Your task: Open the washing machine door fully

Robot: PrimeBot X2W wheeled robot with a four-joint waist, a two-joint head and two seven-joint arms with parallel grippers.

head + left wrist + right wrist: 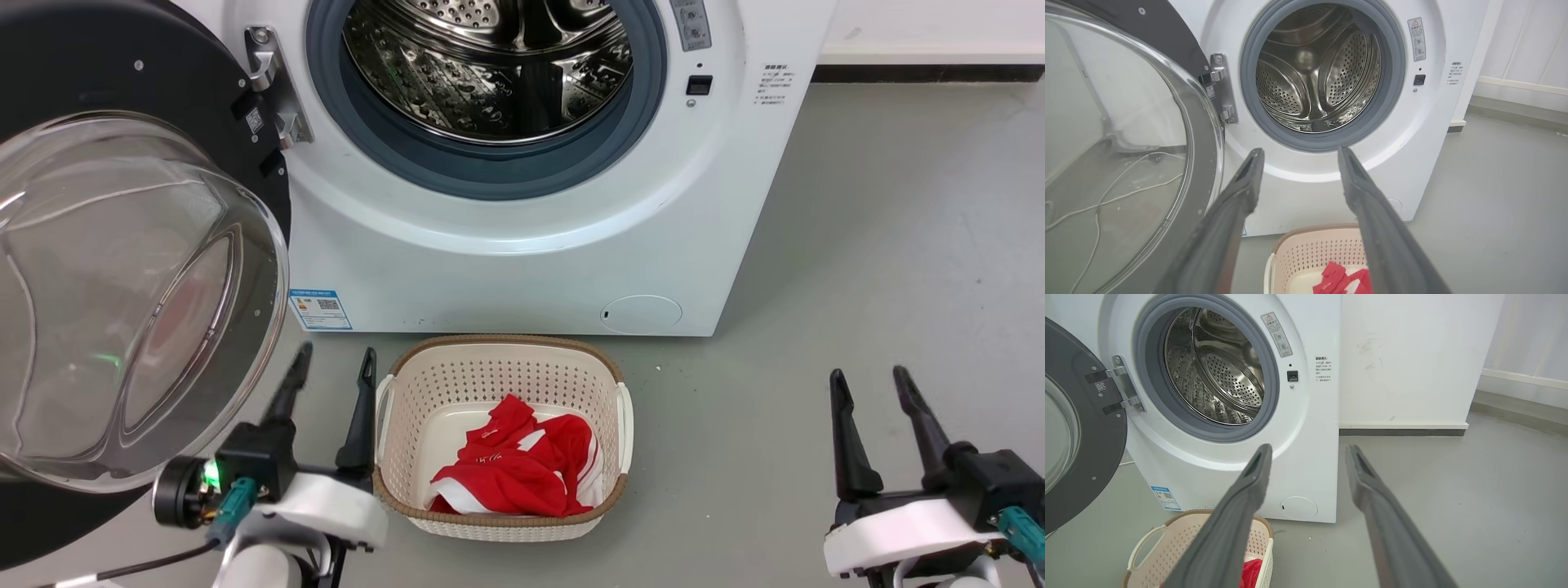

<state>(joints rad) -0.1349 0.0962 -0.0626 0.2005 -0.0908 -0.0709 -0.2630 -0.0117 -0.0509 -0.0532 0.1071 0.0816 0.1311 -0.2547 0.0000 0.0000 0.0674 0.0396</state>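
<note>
The white washing machine (506,261) stands ahead with its steel drum (490,65) exposed inside a grey-blue ring. Its door (122,286), a black disc with a bulging clear glass bowl, is swung out on the left hinge (273,90) toward me. In the left wrist view the door (1126,163) fills the left side; in the right wrist view the door (1073,428) sits at the left edge. My left gripper (335,371) is open just right of the glass bowl, touching nothing. My right gripper (873,388) is open over bare floor at the lower right.
A cream perforated basket (502,359) holding a red and white garment (514,469) stands on the grey floor in front of the machine, between my grippers. A small round filter cap (641,313) is low on the machine front. A white wall (1412,355) rises right of the machine.
</note>
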